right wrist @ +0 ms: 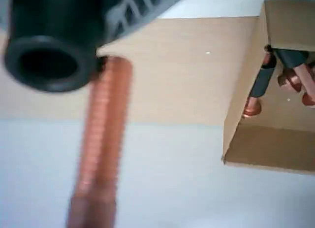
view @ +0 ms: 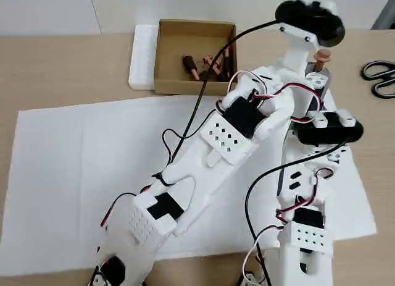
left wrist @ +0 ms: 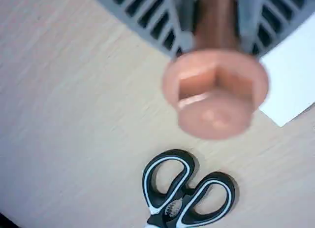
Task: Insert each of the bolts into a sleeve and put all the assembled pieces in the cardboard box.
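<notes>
My left gripper (left wrist: 214, 16) is shut on a copper bolt (left wrist: 214, 95), with the grey fingers on the shaft and the flanged hex head sticking out. In the high view this bolt (view: 321, 55) stands at the far right, behind the arms. My right gripper (right wrist: 59, 18) is shut on a black sleeve (right wrist: 47, 60), whose open mouth faces the camera. The bolt's threaded shaft (right wrist: 103, 129) lies right beside that mouth, outside the hole. The cardboard box (view: 163, 51) at the back holds several assembled pieces (view: 207, 67), which also lie in the box (right wrist: 246, 144) in the right wrist view.
Black-handled scissors (view: 379, 76) lie on the wooden table at the far right, beyond the bolt head (left wrist: 187, 193). A large white paper sheet (view: 80, 162) covers the table's middle. A white block (view: 142, 57) sits against the box's left side.
</notes>
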Motion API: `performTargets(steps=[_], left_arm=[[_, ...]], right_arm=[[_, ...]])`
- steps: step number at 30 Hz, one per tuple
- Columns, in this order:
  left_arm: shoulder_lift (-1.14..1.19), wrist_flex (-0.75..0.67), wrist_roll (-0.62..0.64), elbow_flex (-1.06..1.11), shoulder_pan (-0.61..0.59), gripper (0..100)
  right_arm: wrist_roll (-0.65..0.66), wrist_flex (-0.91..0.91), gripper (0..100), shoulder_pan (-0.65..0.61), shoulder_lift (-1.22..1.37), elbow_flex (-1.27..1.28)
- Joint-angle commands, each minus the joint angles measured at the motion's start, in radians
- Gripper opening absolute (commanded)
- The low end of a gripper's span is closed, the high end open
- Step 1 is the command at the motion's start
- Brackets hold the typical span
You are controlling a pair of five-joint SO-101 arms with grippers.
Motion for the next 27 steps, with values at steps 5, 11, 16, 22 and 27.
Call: performTargets(steps=[5,11,16,22,27], left_arm=[[-0.028,0.018,0.0,-0.15,0.043,1],[-0.02,0.074,0.0,-0.216,0.043,1],[0.005,0.071,0.002,-0.217,0.06,1],[0.041,0.095,0.002,-0.22,0.058,1],[0.041,0.094,-0.003,-0.22,0.051,1]], right_arm=[[-0.005,-0.016,0.2,-0.002,0.002,-0.037],[-0.005,-0.022,0.2,-0.002,0.002,-0.02],[-0.005,-0.022,0.2,-0.025,0.002,-0.021],[0.0,-0.024,0.2,-0.065,-0.005,-0.023],[0.002,-0.024,0.2,-0.062,-0.007,-0.023]])
